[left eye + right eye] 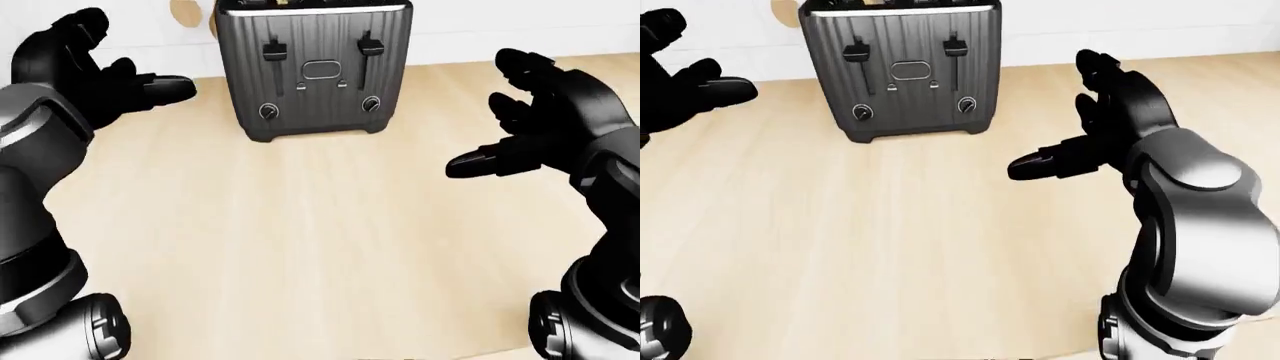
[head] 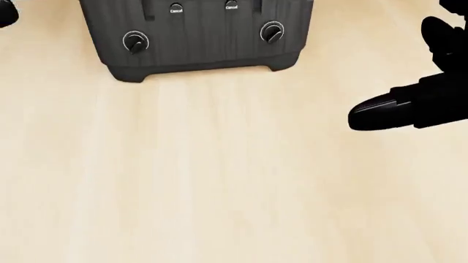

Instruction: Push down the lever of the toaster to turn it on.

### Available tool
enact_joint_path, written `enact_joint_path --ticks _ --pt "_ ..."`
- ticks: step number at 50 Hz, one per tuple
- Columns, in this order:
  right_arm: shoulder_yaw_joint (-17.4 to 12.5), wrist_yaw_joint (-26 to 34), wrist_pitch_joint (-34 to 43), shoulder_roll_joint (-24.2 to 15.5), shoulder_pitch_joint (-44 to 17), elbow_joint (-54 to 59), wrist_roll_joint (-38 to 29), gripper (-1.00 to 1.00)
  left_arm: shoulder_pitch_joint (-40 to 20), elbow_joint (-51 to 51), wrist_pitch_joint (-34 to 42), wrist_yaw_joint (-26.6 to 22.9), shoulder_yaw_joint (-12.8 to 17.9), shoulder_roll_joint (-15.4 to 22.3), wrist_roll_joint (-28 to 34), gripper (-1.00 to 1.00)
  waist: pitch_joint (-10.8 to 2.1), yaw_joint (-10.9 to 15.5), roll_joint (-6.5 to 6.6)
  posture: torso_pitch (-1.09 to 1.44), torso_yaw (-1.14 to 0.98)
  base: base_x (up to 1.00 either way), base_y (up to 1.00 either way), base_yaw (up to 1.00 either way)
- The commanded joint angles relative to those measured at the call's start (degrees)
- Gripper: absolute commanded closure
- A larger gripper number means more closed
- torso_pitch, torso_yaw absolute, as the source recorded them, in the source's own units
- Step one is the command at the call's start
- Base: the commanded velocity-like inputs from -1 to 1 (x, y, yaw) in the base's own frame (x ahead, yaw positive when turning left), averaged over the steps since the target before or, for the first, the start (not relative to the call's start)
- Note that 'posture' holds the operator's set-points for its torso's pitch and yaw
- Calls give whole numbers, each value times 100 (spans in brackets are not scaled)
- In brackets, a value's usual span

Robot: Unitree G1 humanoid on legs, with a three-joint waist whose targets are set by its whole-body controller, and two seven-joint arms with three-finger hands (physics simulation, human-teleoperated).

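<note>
A dark grey ribbed toaster (image 1: 312, 71) stands upright on the pale wooden counter (image 1: 300, 247) at the top middle of the left-eye view. Its face carries two black levers, the left lever (image 1: 272, 52) and the right lever (image 1: 370, 47), both near the top of their slots, and two round knobs (image 2: 134, 41) below. My left hand (image 1: 105, 79) hovers open to the toaster's left, apart from it. My right hand (image 1: 530, 127) hovers open to the toaster's right, fingers spread, thumb pointing left.
A white wall (image 1: 520, 26) runs behind the counter. A round tan thing (image 1: 190, 11) peeks out beside the toaster's top left corner.
</note>
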Motion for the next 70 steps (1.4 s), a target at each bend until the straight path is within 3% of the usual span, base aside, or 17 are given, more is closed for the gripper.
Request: enact_joint_path --ticks 1,5,10,11,16,17,20,22,23,26,27,28,30,34,43,59,70 --pt "-104 31 0 -89 -165 -192 -8 -100 -166 -169 -362 -17 259 259 16 -100 -314 58 7 0 0 0 0 0" --pt "-165 66 0 -143 -157 -284 -13 -100 -110 -83 -411 -16 325 407 -86 -100 -387 24 331 0 0 0 0 0" --pt "-66 71 0 -233 -134 -305 -52 -100 -72 -87 -456 52 293 419 -167 -100 -261 20 280 0 0 0 0 0" --pt "-68 74 0 -233 -111 -318 -65 -100 -60 -97 -456 64 297 422 -186 -100 -348 33 327 0 0 0 11 0" --pt "-119 129 -1 -267 -4 -426 -139 -100 -51 -108 -456 126 305 457 -278 -100 -283 122 148 0 0 0 42 0" --pt "-117 142 -1 -270 -3 -430 -154 -100 -50 -99 -465 133 296 460 -286 -100 -226 135 -40 0 0 0 100 0" --pt "-108 173 -1 -258 4 -447 -204 -100 -40 -128 -449 165 291 461 -329 -100 -465 32 -104 0 0 0 100 0" --pt "-118 193 -1 -216 8 -472 -231 -100 -31 -115 -456 178 281 455 -343 -100 -413 -1 -29 0 0 0 100 0" --pt "-113 205 -1 -199 21 -477 -238 -100 -29 -108 -480 182 275 455 -336 -100 -266 -13 -111 0 0 0 0 0" --pt "-161 256 -1 -184 -12 -465 -255 -100 -19 -142 -514 183 259 445 -334 -100 -79 -133 747 0 0 0 0 0" --pt "-158 262 -1 -176 -5 -473 -265 -100 -9 -154 -697 201 264 402 -273 -100 26 -21 749 0 0 0 0 0" --pt "-156 270 -1 -166 -3 -477 -270 -100 18 -173 -621 150 209 429 -290 -100 13 -39 480 0 0 0 0 0" --pt "-150 284 -1 -165 -16 -471 -287 -100 54 -209 -647 84 182 416 -258 -100 -134 1 323 0 0 0 0 0" --pt "-178 343 -1 -211 -13 -443 -323 -100 95 -255 -623 27 268 397 -386 -100 -194 153 -84 0 0 0 0 0" --pt "-67 409 -1 -235 -157 -289 -415 -100 74 -335 -490 -10 231 369 -368 -100 -195 69 223 -1 0 0 0 0" --pt "87 722 -1 -229 -123 -281 -820 -100 72 -367 -409 -11 206 324 -404 -100 -575 131 102 -14 0 0 0 0" --pt "155 1040 0 -163 -159 -232 -1210 -100 86 -400 -401 -30 226 295 -372 -100 -846 128 189 -19 0 0 0 0"
